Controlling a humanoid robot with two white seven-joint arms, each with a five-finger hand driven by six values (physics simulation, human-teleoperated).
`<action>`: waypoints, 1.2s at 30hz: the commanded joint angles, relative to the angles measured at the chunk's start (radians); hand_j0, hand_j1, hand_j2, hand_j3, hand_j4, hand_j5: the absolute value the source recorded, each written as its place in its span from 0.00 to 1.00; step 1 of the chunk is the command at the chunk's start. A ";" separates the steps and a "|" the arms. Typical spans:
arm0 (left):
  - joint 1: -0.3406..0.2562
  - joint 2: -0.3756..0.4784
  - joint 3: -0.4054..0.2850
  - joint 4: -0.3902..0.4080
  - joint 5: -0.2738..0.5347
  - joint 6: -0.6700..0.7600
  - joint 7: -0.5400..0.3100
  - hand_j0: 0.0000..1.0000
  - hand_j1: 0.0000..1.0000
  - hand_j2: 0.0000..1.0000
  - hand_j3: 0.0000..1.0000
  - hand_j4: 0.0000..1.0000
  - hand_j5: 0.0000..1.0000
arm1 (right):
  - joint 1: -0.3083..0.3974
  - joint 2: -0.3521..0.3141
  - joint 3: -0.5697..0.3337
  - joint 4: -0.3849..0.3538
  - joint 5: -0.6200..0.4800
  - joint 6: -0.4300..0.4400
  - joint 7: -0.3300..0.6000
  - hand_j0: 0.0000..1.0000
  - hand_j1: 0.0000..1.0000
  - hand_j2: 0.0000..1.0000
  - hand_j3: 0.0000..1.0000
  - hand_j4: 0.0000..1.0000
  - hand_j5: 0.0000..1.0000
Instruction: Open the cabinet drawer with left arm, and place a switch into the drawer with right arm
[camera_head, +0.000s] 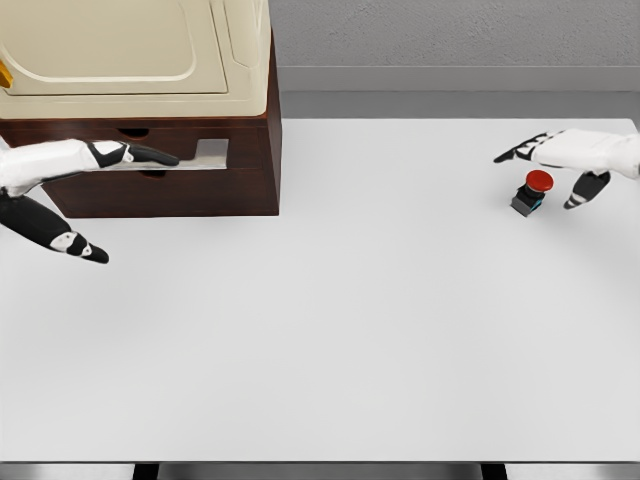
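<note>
My left hand is out flat, fingers spread and empty, in front of the dark wood cabinet. Further back on the white table, the switch, a little black box with a red mushroom button, sits right under my right hand, fingers loose around it, not gripping.

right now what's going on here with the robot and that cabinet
The left hand reaches across the front of the dark wooden cabinet, at the level of its drawer, which shows a pale gap. It grips nothing. Far to the right on the white table, the right hand hovers with spread fingers around a red-button switch, which sits on the table, not yet lifted.
</note>
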 joint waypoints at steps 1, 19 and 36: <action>0.000 -0.047 -0.003 0.000 0.046 0.107 -0.030 1.00 1.00 1.00 1.00 1.00 1.00 | 0.000 0.013 0.004 0.018 0.006 0.003 0.000 1.00 1.00 1.00 1.00 1.00 1.00; -0.025 -0.034 0.005 0.003 0.065 0.298 -0.005 1.00 1.00 1.00 1.00 1.00 1.00 | -0.025 0.033 0.018 0.074 0.020 0.003 0.000 1.00 1.00 1.00 1.00 1.00 1.00; -0.068 -0.065 -0.002 0.003 -0.042 0.440 0.061 1.00 1.00 1.00 1.00 1.00 1.00 | -0.029 0.033 0.020 0.085 0.020 0.003 0.000 1.00 1.00 1.00 1.00 1.00 1.00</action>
